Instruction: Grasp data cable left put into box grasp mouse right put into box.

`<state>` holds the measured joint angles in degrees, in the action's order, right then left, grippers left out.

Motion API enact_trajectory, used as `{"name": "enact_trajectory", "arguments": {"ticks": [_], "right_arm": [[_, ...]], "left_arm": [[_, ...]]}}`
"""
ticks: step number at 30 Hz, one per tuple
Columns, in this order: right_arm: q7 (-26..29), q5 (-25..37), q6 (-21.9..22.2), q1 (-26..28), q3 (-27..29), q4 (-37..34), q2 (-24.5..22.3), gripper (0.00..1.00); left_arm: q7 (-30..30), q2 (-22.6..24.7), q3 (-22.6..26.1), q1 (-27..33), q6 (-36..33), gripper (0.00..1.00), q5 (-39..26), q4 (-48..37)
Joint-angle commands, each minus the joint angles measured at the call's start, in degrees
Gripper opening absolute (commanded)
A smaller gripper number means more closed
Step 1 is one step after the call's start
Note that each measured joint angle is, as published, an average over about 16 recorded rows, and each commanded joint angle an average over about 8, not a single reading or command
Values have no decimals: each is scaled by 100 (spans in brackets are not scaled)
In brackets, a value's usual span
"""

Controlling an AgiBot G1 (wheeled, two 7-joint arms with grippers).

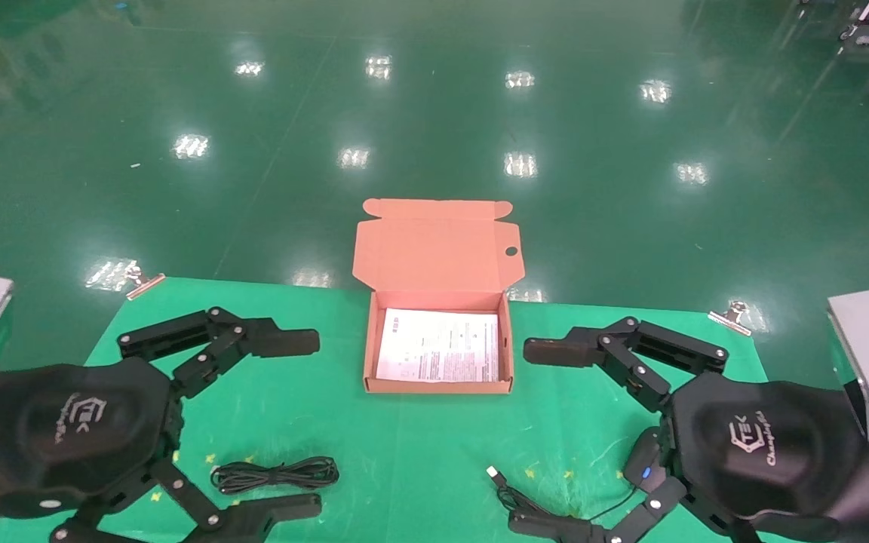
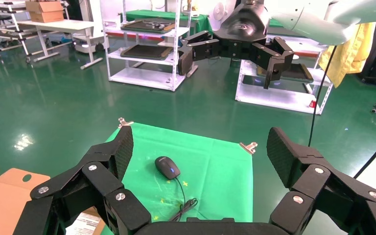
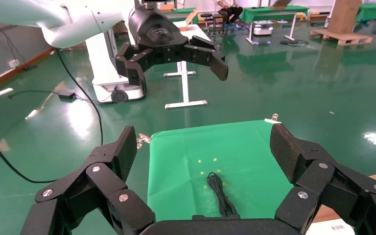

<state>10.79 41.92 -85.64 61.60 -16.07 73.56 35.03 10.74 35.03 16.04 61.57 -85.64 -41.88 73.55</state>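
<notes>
I see the box (image 1: 439,385) lying open between my two spread-fingered grippers (only a printed sheet (image 1: 439,356) inside), the data cable (image 1: 274,475) below the left gripper (image 1: 306,422), the mouse (image 1: 644,460) beneath the right gripper (image 1: 529,437).

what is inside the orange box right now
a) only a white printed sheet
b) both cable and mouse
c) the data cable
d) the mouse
a: the box holds only the white printed sheet; the data cable and the mouse both lie on the green mat outside it.
</notes>
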Motion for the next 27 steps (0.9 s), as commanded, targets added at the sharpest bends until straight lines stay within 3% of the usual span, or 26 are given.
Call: {"name": "enact_trajectory", "arguments": {"ticks": [1,18,27], "right_arm": [[0,0,0,0,0,0,0,100],[-4,85,-14,33,-31,23,-16,100],[-296,920,-177,457,-286,211,-77,100]], "left_arm": [[0,0,0,0,0,100,0,0],[48,9,36,0,-6,100,-27,-21],[390,69,429,408,-135,100,-683,-86]]}}
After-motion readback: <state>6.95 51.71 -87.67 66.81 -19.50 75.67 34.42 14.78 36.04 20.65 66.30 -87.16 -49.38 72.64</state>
